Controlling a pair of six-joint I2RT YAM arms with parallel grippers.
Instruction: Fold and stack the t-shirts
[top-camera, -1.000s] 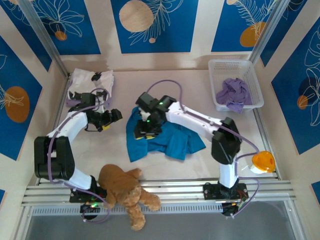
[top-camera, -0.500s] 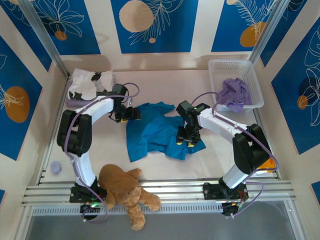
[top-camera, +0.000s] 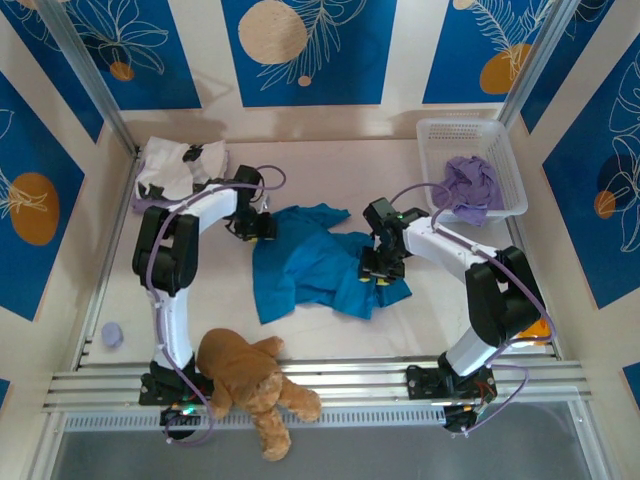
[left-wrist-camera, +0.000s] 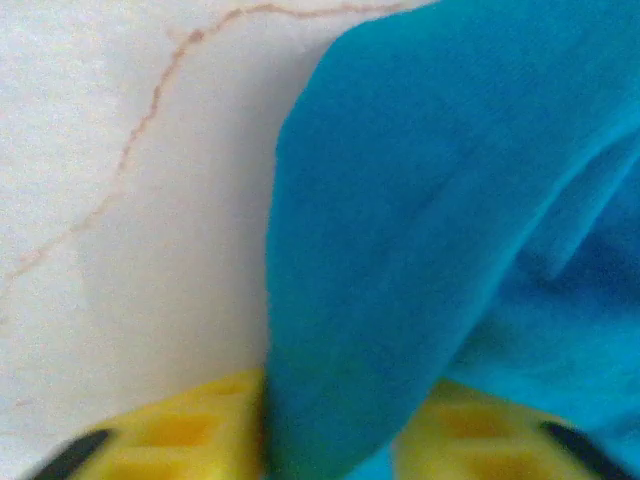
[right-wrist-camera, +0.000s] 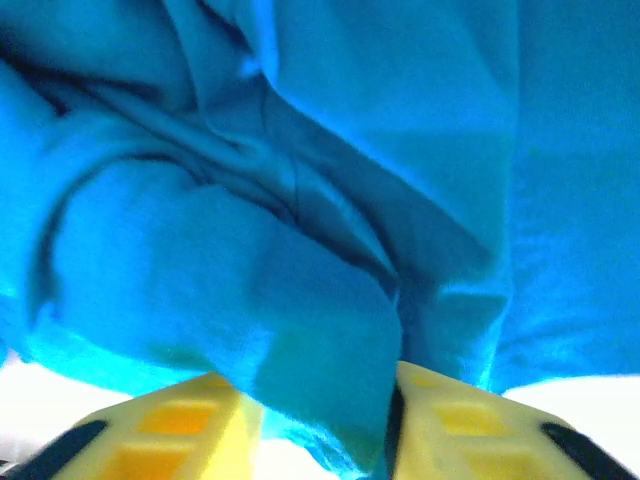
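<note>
The teal-blue t-shirt (top-camera: 315, 265) lies crumpled at mid-table. My left gripper (top-camera: 262, 227) sits at its upper left corner, its yellow fingers (left-wrist-camera: 170, 440) closing on a fold of the teal-blue t-shirt (left-wrist-camera: 400, 220). At the shirt's right edge my right gripper (top-camera: 374, 272) has its yellow fingers (right-wrist-camera: 450, 425) closing on a bunched fold of the teal-blue t-shirt (right-wrist-camera: 250, 280). A white t-shirt with black blotches (top-camera: 180, 165) rests on a lavender one at the back left. More lavender t-shirts (top-camera: 466, 187) are heaped in the basket.
The white plastic basket (top-camera: 512, 170) stands at the back right. A brown teddy bear (top-camera: 250, 378) lies on the near rail by the left arm's base. An orange object (top-camera: 527, 322) sits at the right edge, a small lavender item (top-camera: 112, 333) at the left edge.
Both arms swung out to opposite edges of the teal shirt; the left reached its upper left corner, the right its right edge. Both grippers are closing onto the cloth.
</note>
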